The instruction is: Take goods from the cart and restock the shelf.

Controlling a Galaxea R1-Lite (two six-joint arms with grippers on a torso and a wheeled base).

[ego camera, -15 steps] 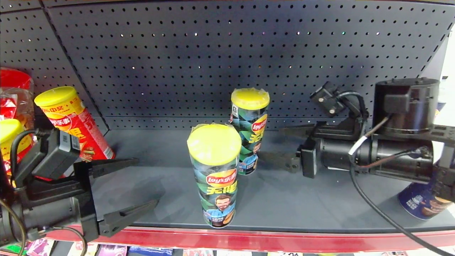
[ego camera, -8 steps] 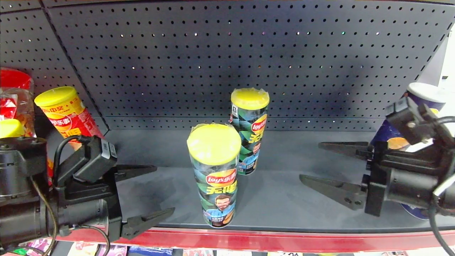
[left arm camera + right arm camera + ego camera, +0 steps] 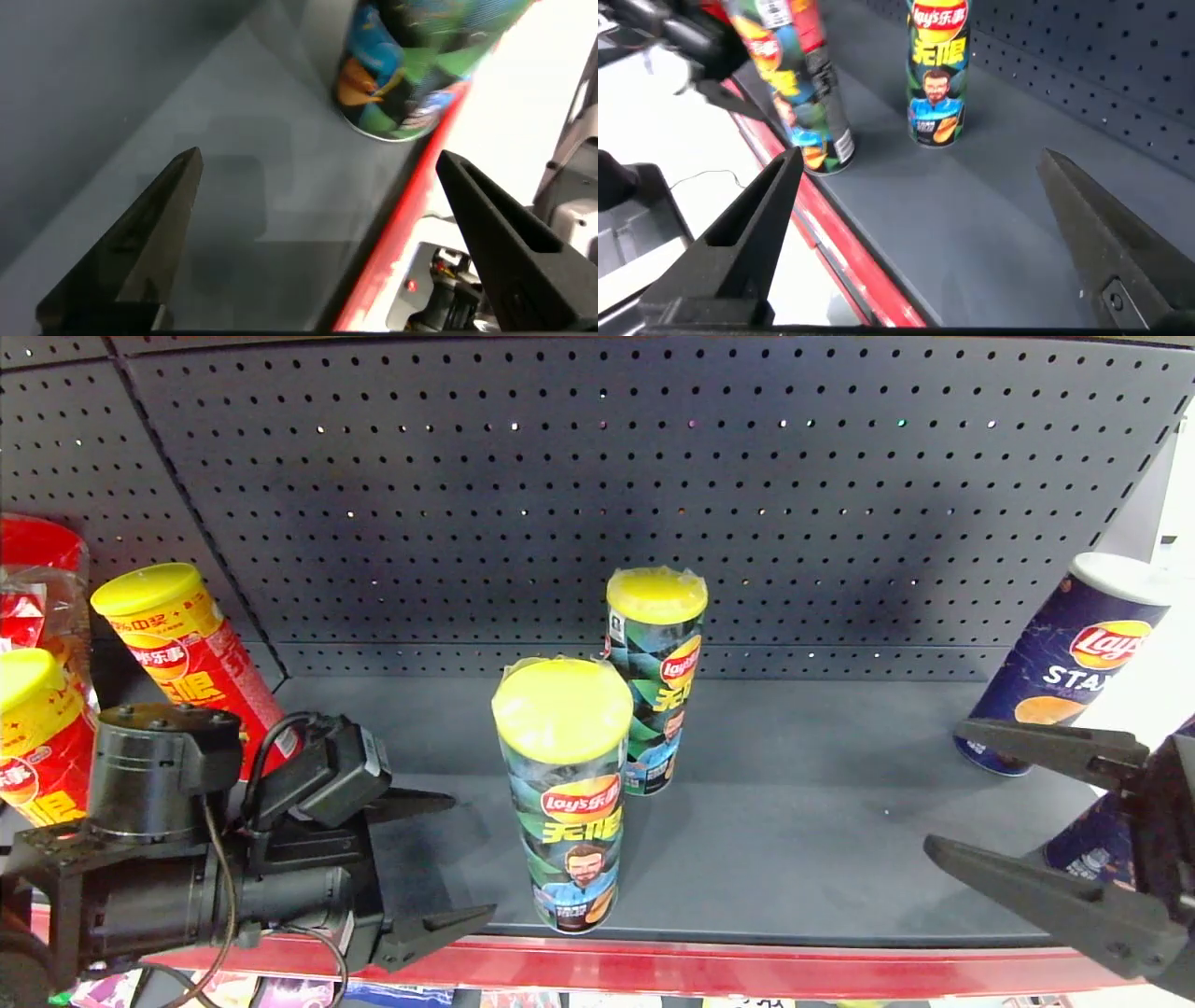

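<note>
Two green chip cans with yellow lids stand upright on the dark shelf [image 3: 794, 821]. The front can [image 3: 563, 793] is near the red front edge, and the back can [image 3: 656, 677] is behind it and slightly right. My left gripper [image 3: 471, 859] is open, low at the shelf's front edge, a short way left of the front can, with nothing between its fingers. The left wrist view has that can's base [image 3: 402, 89] beyond the open gripper [image 3: 316, 163]. My right gripper [image 3: 945, 789] is open and holds nothing at the far right. From the right wrist view's gripper [image 3: 920, 159], both cans [image 3: 799, 84] [image 3: 936, 70] stand well ahead.
Red chip cans [image 3: 187, 649] with yellow lids crowd the shelf's left end. A blue can [image 3: 1064, 663] stands at the right end, and another blue can [image 3: 1083, 859] is partly hidden behind my right gripper. A pegboard [image 3: 597, 504] backs the shelf, and a red lip [image 3: 709, 966] runs along its front.
My right arm has drawn back from beside the back can to the shelf's right front, uncovering the blue can. My left gripper has moved right, closer to the front can. Both cans stayed put.
</note>
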